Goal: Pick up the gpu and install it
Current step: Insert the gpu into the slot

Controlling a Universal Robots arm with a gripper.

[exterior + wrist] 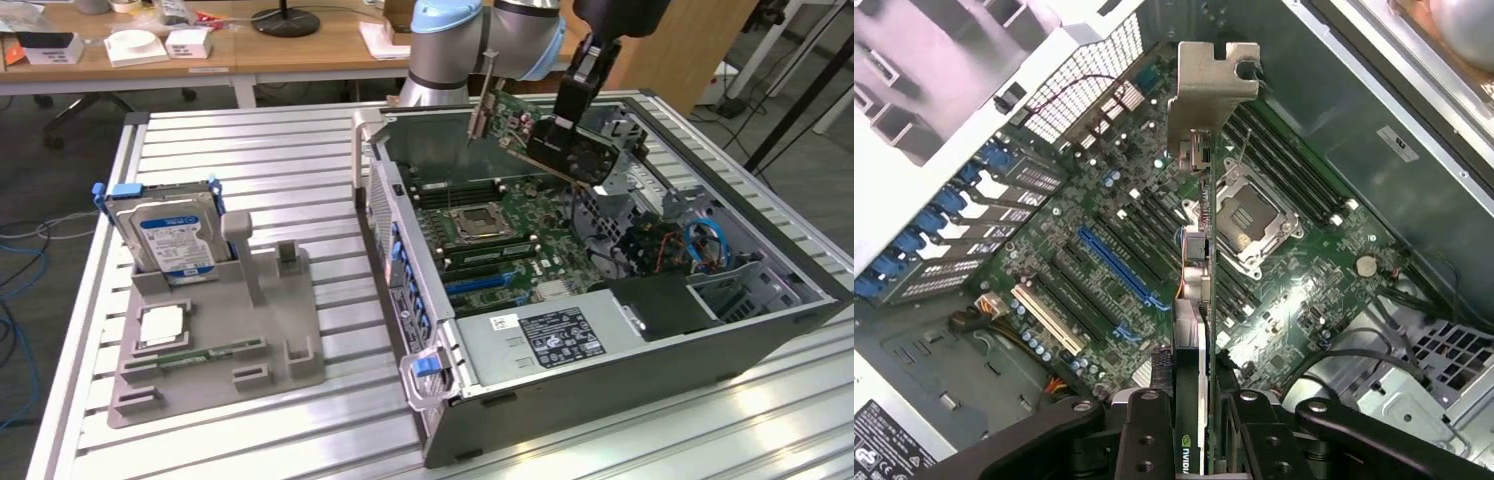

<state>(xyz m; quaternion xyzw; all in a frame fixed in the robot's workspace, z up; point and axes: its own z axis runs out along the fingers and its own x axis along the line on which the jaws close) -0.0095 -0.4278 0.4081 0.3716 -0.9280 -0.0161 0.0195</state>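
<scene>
1. Computer case (601, 400): open tower lying on its side on the slatted aluminium table (267, 150), side panel off, interior exposed. All places below are given relative to this case.
2. Gpu (541, 135) (1197, 300): held in the air above the case's open side, over the motherboard (507, 240) (1104, 250). It is tilted, with the silver end bracket highest and on the side towards the case's far wall. Green board and black cooler block are visible. It is not seated in any slot.
3. Gripper (563, 120) (1199, 432): above the case, jaws pinching the gpu, one finger against each face of the card.
4. CPU socket (478, 222) (1246, 215): inside the case, on the motherboard, below the raised card.
5. Long blue expansion slot (1116, 265): inside the case, on the motherboard, unoccupied.
6. Power supply (561, 335): inside the case, at its near end, label facing up.
7. Grey holder tray (214, 330): outside the case, on the table, beside its rear wall.
8. Hard drive (167, 235): outside the case, upright in the tray's far end, blue-white label.
9. Memory stick (214, 352): outside the case, flat in the tray.
</scene>
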